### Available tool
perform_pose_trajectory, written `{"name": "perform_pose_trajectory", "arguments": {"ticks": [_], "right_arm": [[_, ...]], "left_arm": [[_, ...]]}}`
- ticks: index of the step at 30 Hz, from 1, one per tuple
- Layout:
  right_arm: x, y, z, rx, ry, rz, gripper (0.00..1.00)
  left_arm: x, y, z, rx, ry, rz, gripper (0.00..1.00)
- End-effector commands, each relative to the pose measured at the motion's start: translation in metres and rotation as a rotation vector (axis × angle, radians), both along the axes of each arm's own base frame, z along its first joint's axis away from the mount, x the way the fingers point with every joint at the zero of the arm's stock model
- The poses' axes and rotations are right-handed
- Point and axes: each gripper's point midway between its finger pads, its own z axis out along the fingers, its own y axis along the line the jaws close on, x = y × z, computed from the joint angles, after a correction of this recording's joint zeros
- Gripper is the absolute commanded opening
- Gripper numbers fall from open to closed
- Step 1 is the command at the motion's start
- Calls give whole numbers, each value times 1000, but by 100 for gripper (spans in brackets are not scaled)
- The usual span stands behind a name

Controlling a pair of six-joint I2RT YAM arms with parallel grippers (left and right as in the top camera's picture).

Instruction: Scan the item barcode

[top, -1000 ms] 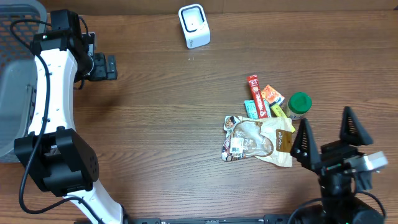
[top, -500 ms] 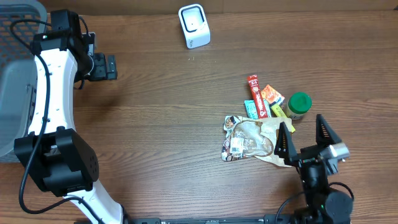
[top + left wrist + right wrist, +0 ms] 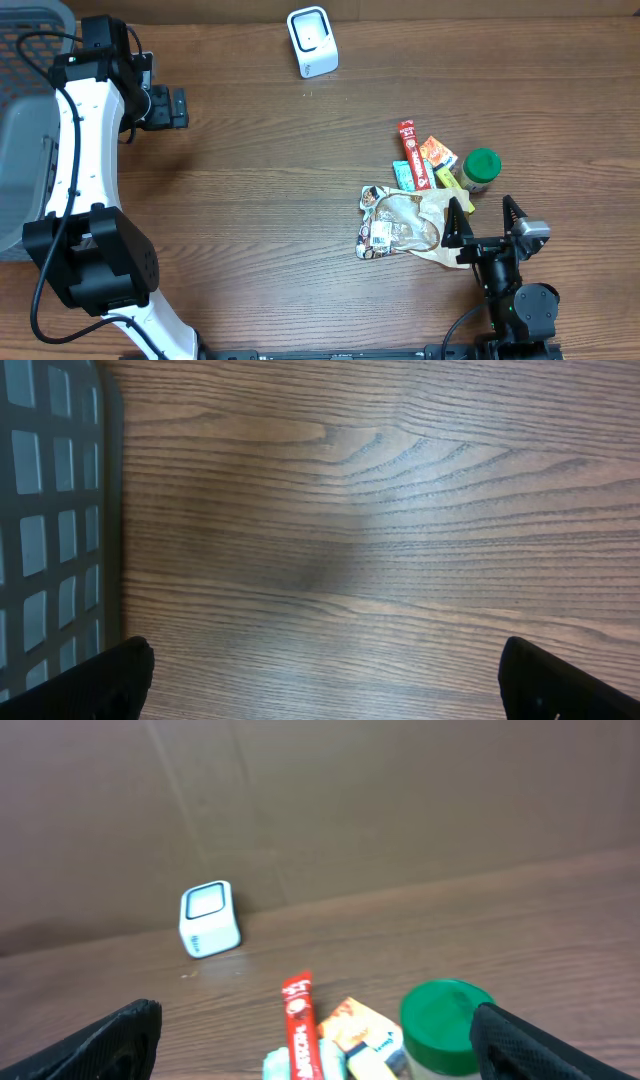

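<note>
1. The right tool [image 3: 480, 207] is sitting nearest, at about 5 o'clock over the worktop [image 3: 260, 200]. Its fingers are standing spread as wide as they go and gripping nothing, and it is pointing toward 12 o'clock.
2. Just beyond its fingertips the items are lying in a loose pile at about 4 o'clock. A clear snack pouch [image 3: 395, 225] bearing a small white label is overlapping a cream wrapper [image 3: 450, 225] on its 3 o'clock side.
3. Farther on, a green-lidded jar [image 3: 481, 168] is standing upright. At its 9 o'clock a yellow packet [image 3: 447, 178], an orange packet [image 3: 436, 152], a teal packet [image 3: 404, 175] and a red stick packet [image 3: 408, 143] are lying close together.
4. The left tool [image 3: 172, 107] is hanging at about 10 o'clock, well apart from the pile, with its fingers wide apart and only bare wood between them. A grey basket [image 3: 25, 170] is sitting at the worktop's 9 o'clock edge.
5. The white scanner [image 3: 312, 40] is standing farthest, at 12 o'clock, well apart from both tools.
</note>
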Motion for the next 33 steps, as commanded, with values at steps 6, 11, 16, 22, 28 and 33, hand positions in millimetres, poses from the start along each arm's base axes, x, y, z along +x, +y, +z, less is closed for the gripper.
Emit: {"name": "perform_pose_trajectory", "arguments": {"ticks": [6, 11, 16, 22, 28, 33], "right_arm": [[1, -10, -8, -52, 18, -39, 100], [1, -9, -8, -99, 15, -35, 100], [0, -9, -8, -98, 15, -36, 100], [1, -9, -8, -98, 15, -36, 100], [1, -9, -8, -98, 15, -36, 100], [1, -9, -8, -98, 15, -36, 100]], "left_arm": [[2, -3, 7, 4, -20, -22, 100], [3, -2, 7, 4, -20, -22, 100], [2, -3, 7, 4, -20, -22, 100], [2, -3, 7, 4, -20, -22, 100], [2, -3, 7, 4, -20, -22, 100], [3, -3, 7, 4, -20, -23, 100]]}}
